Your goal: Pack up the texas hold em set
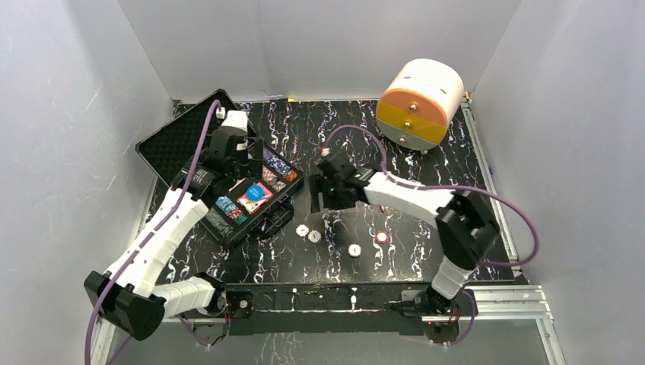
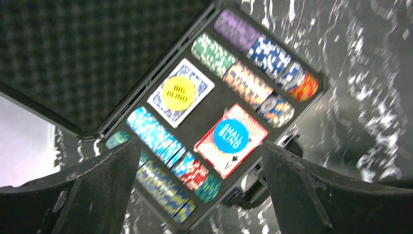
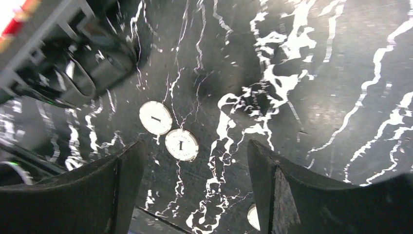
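The black case (image 1: 169, 144) lies open at the left, its foam lid tipped back. Its tray (image 2: 209, 109) holds rows of multicoloured chips (image 2: 248, 83), a yellow "big blind" button (image 2: 178, 92) on a blue-backed deck and a blue "small blind" button (image 2: 231, 136) on the red-backed deck (image 2: 243, 146). My left gripper (image 1: 237, 169) hovers above the tray, open and empty (image 2: 199, 147). My right gripper (image 1: 319, 196) hangs open just right of the case, above two white chips (image 3: 156, 117) (image 3: 181, 144). Several loose chips (image 1: 354, 249) lie on the table.
A small white cabinet with coloured drawers stands at the back right. The case's front latch (image 3: 73, 58) is close to the right gripper. A further white chip (image 3: 252, 217) peeks out by the right finger. White walls enclose the marbled black table (image 1: 426, 171).
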`<state>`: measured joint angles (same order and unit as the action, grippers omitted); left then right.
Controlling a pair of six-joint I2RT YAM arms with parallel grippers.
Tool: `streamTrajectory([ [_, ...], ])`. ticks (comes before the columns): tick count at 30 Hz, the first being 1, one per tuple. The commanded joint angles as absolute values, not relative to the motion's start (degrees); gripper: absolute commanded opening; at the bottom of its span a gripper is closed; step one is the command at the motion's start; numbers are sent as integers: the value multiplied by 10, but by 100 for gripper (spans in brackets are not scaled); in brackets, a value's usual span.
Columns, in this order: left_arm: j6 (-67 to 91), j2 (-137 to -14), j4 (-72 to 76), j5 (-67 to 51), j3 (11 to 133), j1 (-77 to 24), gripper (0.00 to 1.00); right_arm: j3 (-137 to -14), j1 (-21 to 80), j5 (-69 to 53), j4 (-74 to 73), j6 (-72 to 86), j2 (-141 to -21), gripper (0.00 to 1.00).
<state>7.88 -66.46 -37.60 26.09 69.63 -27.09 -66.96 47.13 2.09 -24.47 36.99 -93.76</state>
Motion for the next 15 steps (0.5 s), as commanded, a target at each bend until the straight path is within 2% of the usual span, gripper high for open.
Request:
streamTrajectory([
  [1, 170, -615, -297, 302, 678, -268, 97, -757, 530, 95, -337, 299, -1018, 82],
  [8, 173, -559, -215, 250, 634, -268, 98, -796, 573, 139, -400, 302, -1076, 81],
  [15, 194, -559, -222, 216, 619, -268, 98, -711, 569, 220, -455, 397, -1003, 85],
])
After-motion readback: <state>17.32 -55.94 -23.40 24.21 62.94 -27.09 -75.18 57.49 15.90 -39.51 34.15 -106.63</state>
